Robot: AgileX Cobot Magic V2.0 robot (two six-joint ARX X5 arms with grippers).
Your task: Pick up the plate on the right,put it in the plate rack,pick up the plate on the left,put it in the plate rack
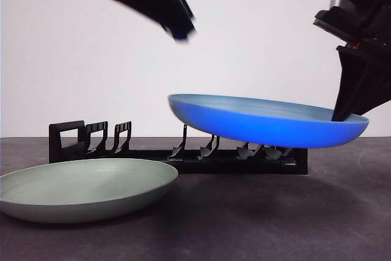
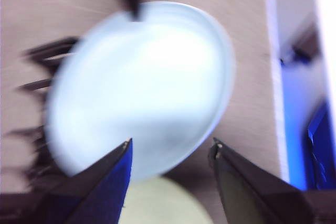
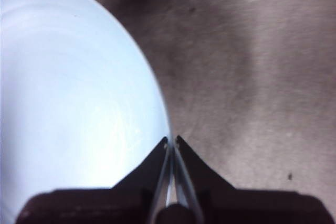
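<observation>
The right gripper (image 3: 171,141) pinched only the blue plate (image 1: 269,120) at its 3 o'clock rim, holding it aloft just above the plate rack (image 1: 177,151) (left gripper (image 2: 170,148) hovered open), so the shallow grip risked the plate slipping or tilting

Open left tool (image 2: 170,148) above blurred plate (image 2: 142,82)

Dark grey table (image 1: 256,224), plain white wall (image 1: 91,59) behind.
</observation>
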